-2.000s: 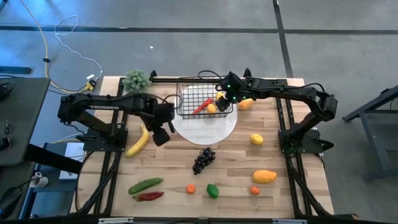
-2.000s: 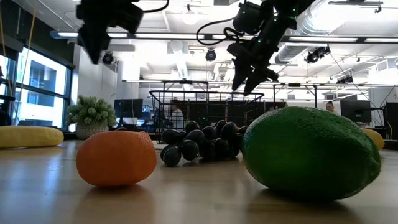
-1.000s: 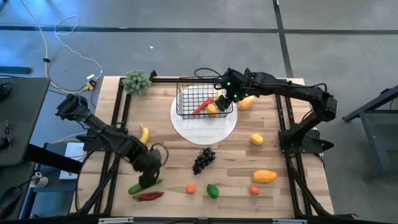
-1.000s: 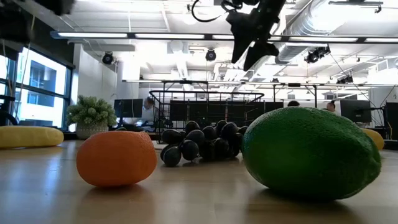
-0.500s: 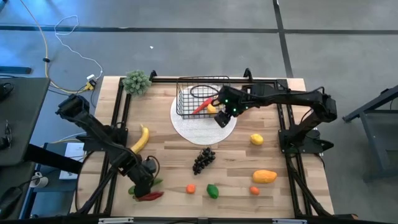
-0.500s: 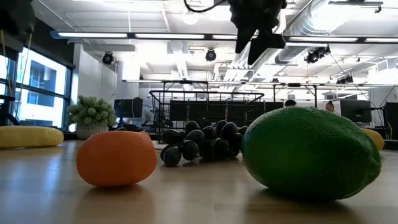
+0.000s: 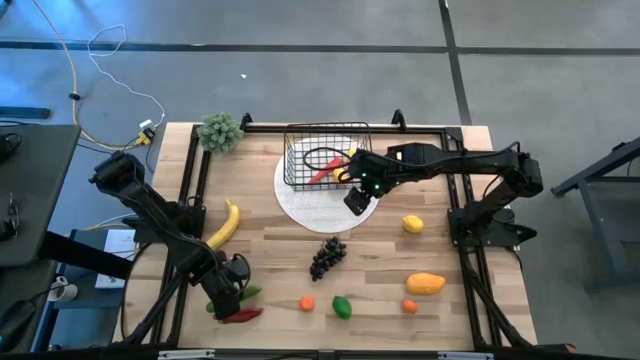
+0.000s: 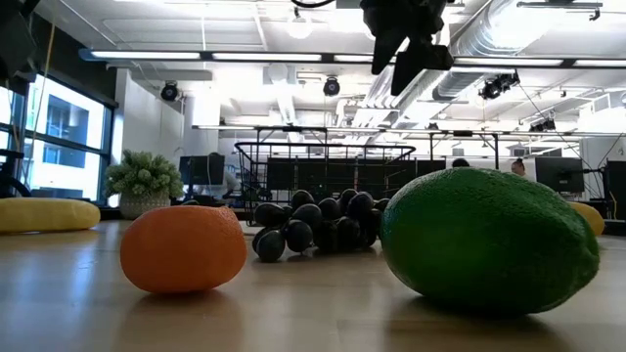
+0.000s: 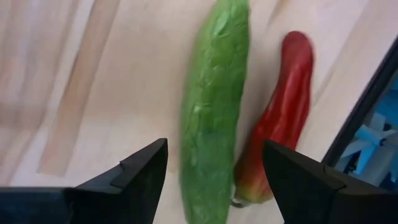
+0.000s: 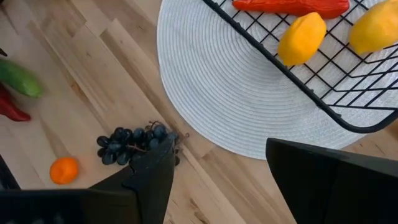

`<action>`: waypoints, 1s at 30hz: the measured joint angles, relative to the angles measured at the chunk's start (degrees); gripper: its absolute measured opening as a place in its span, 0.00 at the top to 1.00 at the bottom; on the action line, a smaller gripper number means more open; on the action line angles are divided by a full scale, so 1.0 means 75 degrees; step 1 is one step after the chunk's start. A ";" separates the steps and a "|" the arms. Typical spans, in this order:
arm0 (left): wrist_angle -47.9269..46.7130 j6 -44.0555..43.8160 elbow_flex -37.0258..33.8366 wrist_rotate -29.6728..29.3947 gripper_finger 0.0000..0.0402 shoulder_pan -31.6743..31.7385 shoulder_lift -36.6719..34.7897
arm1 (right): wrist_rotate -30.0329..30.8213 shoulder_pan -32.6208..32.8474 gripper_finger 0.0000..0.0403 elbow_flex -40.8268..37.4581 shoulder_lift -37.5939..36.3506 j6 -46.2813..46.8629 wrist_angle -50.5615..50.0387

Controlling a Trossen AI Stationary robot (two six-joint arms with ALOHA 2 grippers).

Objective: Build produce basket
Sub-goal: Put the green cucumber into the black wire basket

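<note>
Presently: cucumber (image 9: 211,106), lying flat on the table near its front left corner, red chilli (image 9: 283,118) just beside it; left gripper (image 9: 214,177) directly above, fingers spread wide and empty, straddling the cucumber. Likely light, rigid, smooth-skinned plastic, prone to rolling; best taken across its middle, clear of the chilli. Basket (image 7: 327,158) on the white plate (image 7: 320,205) at the far side, holding a chilli and lemons. Right gripper (image 7: 357,197) over the plate's edge, open, holding nothing.
</note>
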 joint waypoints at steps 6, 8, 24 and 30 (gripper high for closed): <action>0.0342 -0.0025 0.0000 0.0124 0.38 0.0005 0.0427 | 0.0056 -0.0003 0.42 0.0000 0.0000 0.0000 -0.0003; 0.0426 -0.0015 0.0000 0.0195 0.38 0.0005 0.0680 | 0.0087 -0.0003 0.42 0.0000 0.0000 0.0000 -0.0003; 0.0562 -0.0086 0.0044 -0.0126 0.66 0.0001 0.1304 | 0.0134 -0.0003 0.42 0.0000 0.0000 -0.0021 -0.0061; 0.0660 0.0033 0.0048 -0.0161 0.73 0.0083 0.1304 | 0.0134 -0.0036 0.42 0.0000 0.0000 -0.0072 -0.0061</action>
